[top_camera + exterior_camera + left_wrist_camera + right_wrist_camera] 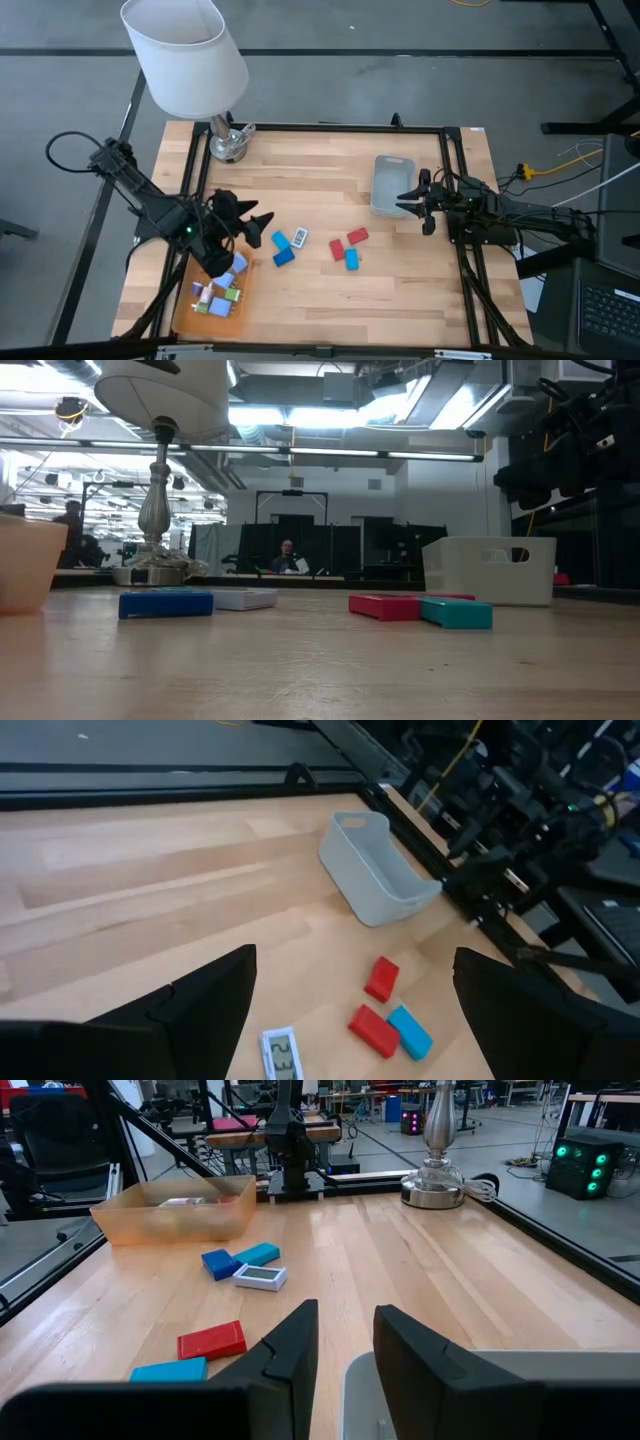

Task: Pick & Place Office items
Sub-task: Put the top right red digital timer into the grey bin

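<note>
We saw the left pincer [262, 226] gaping wide and empty above the flat orange tray [186, 310] of small coloured blocks [217, 296]. More small blocks [345, 249] lay mid-counter [320, 300]. The right pincer [405, 201] hung shut, empty, over the grey-blue bin [391, 180].

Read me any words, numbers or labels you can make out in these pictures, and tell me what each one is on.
"23": roughly what the digits read on the screen of the small white clock lying on the table; anything after them is cut off or blurred.
The same clock in the right wrist view: screen too small to read.
Coloured blocks, grey bin, lamp: no readable text.
</note>
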You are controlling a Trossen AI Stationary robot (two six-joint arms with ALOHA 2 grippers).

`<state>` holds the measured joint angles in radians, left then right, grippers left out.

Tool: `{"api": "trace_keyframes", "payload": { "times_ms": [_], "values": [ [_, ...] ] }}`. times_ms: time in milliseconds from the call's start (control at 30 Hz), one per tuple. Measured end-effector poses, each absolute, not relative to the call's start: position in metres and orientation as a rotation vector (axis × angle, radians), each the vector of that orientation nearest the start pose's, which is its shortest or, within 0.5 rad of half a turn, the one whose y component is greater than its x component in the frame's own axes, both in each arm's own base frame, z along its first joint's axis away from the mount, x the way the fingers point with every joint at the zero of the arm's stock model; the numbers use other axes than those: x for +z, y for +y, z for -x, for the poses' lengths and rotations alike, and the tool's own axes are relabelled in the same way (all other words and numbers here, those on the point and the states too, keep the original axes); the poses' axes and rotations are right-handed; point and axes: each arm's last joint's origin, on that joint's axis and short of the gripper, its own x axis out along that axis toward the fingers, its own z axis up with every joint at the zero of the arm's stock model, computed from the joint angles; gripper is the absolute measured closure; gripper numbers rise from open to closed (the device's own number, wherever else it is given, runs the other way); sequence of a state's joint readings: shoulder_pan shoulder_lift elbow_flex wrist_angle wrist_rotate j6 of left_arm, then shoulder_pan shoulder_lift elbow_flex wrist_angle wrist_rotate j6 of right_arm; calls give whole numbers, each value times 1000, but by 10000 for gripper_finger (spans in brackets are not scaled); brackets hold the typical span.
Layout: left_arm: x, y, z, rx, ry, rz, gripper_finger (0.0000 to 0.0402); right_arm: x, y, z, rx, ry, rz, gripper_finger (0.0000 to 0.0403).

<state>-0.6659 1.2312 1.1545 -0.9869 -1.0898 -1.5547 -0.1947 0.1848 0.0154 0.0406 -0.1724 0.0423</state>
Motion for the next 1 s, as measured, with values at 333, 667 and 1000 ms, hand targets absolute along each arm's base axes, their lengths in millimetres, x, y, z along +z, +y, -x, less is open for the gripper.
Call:
{"api": "trace_keyframes", "payload": {
  "times_ms": [333,667,1000],
  "values": [
    [325,-96,-203,832,170,642,75,180,-16,-107,-24,-101,-101,302],
    [324,-76,-212,915,170,639,94,237,-11,-80,66,-759,-109,302],
    [324,-59,-218,995,116,707,96,248,-14,-68,0,-961,-300,302]
  ]
}}
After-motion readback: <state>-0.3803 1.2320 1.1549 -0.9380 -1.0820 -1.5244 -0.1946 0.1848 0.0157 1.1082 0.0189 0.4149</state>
